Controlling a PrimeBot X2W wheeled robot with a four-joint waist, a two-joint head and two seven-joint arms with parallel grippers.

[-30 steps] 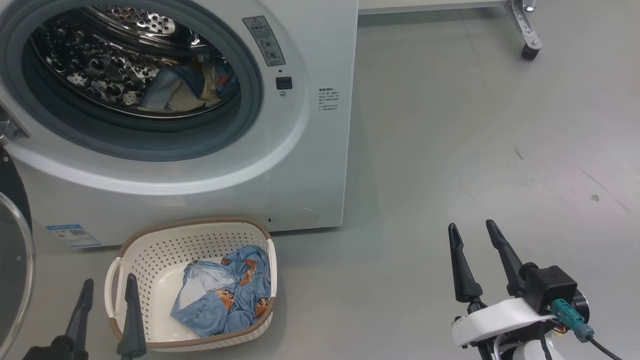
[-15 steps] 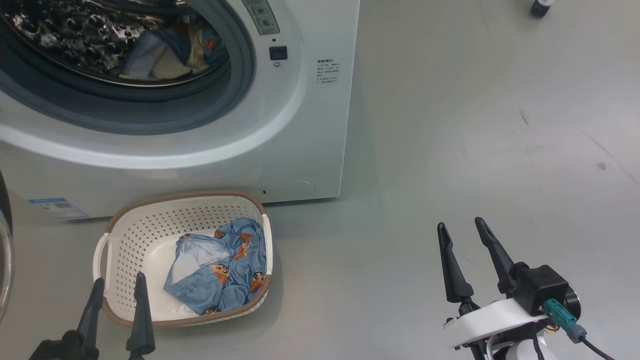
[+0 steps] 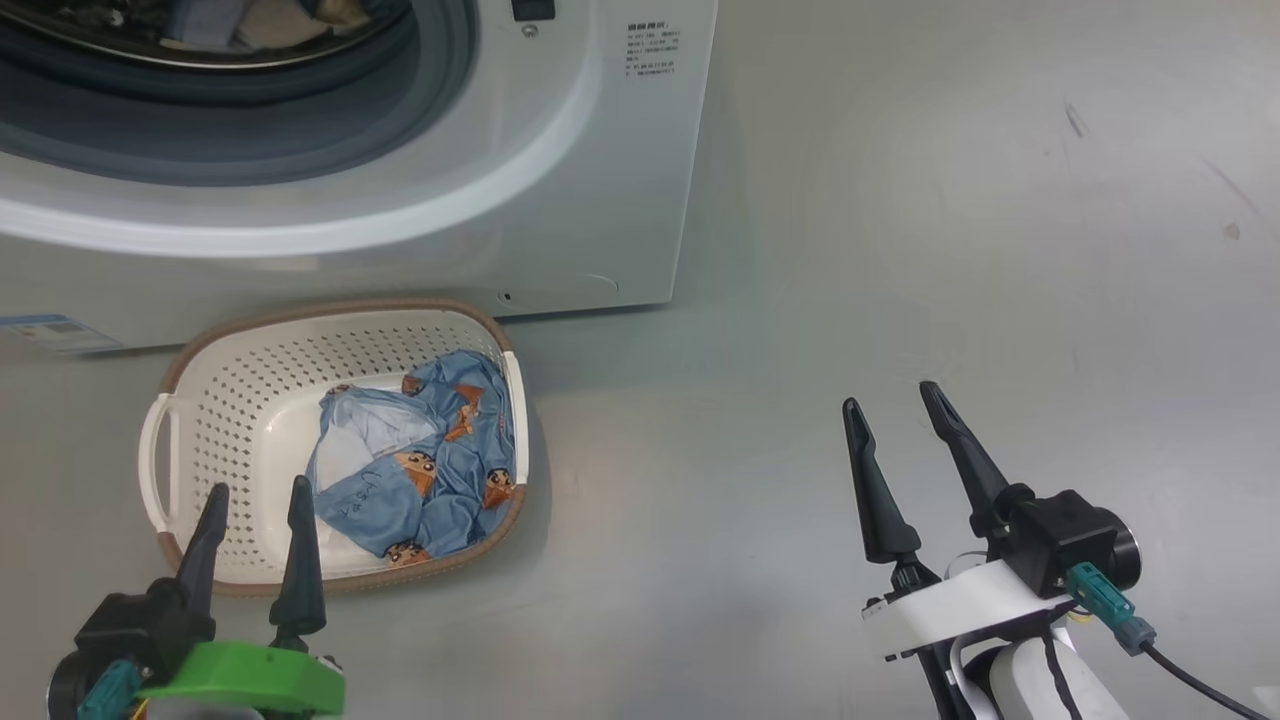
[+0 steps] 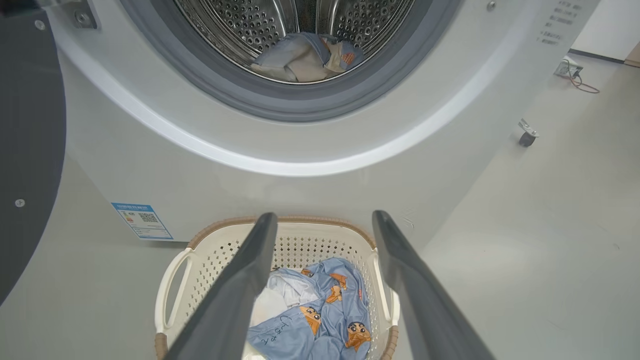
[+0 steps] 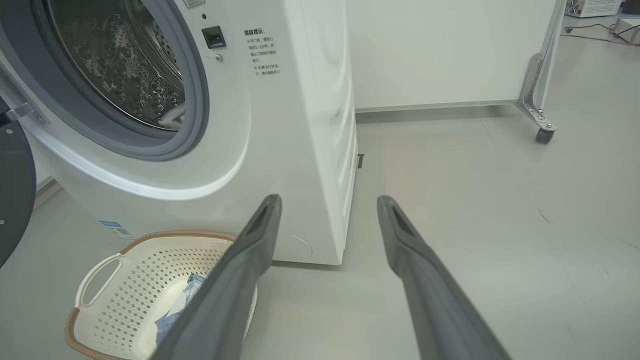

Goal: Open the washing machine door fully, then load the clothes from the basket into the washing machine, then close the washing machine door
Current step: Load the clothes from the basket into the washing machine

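L gripper (image 3: 259, 484) spread, empty, edged over basket (image 3: 250, 360); R gripper (image 3: 889, 394) spread, empty, over bare floor; head cam dipped.

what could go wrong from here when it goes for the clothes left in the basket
The light blue cartoon-print garment lies bunched against one wall of the cream perforated plastic basket, so the open left pincer may hook the wall or drag the basket.
A pinch on one fold could leave cloth trailing to snag on the grey rubber gasket.
The open black-rimmed round door stands beside the opening and may get bumped.
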